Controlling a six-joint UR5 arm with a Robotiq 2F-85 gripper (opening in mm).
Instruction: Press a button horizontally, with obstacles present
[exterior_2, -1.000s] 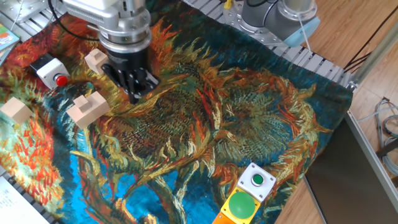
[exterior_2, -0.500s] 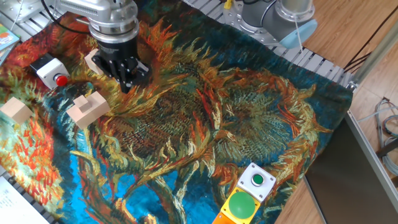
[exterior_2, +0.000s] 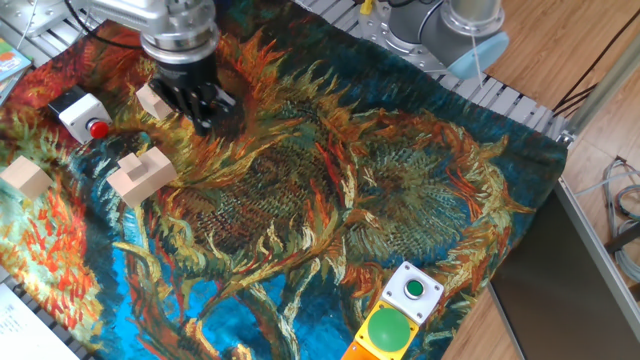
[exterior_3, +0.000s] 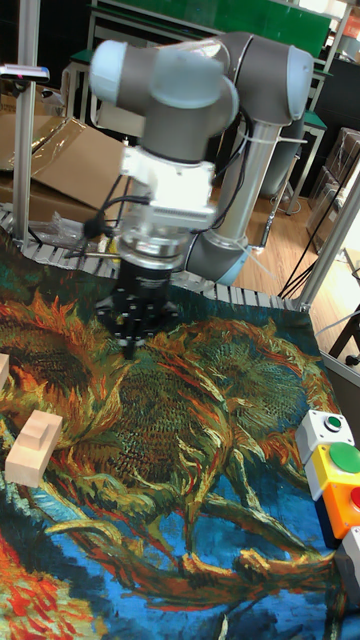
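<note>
The button (exterior_2: 98, 128) is small, red and round, on the side of a little white box (exterior_2: 78, 108) at the far left of the cloth. My gripper (exterior_2: 206, 124) hangs well above the cloth to the right of it, with a small wooden cube (exterior_2: 151, 98) just left of its fingers, between it and the button. A notched wooden block (exterior_2: 140, 174) lies in front of the button, and a second cube (exterior_2: 25, 177) sits at the left edge. The tall fixed view shows my gripper (exterior_3: 130, 347) and the notched block (exterior_3: 34, 446). No view shows a gap or contact at the fingertips.
A sunflower-patterned cloth (exterior_2: 330, 200) covers the table. At the front right stand a white box with a green button (exterior_2: 414, 290) and a green dome on a yellow box (exterior_2: 391, 330). The arm's base (exterior_2: 450, 30) is at the back right.
My gripper has moved left and toward the back, from beside the notched block to right next to the small cube near the button. The blocks and button box have not moved.
</note>
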